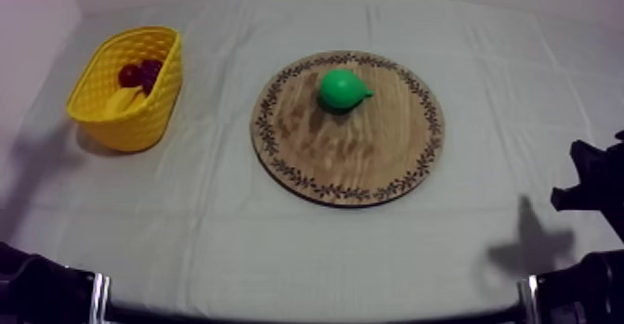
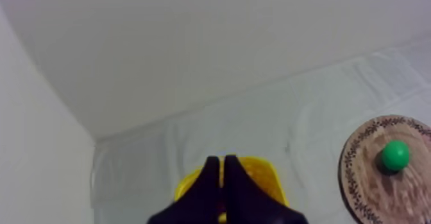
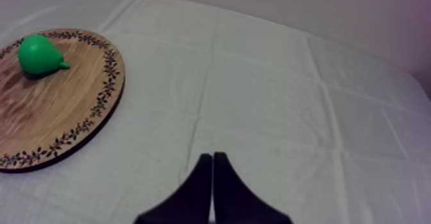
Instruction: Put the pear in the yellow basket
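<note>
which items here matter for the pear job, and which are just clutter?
For the job: pear, wooden board it sits on, yellow basket.

Lying about: banana and small red fruit, both inside the basket.

So the banana [image 1: 119,101] is lying in the upper left of the top view, with a small red fruit [image 1: 130,74] sitting just above it, pretty much touching. The creased cloth [image 1: 214,244] is covering the rest of the frame.
</note>
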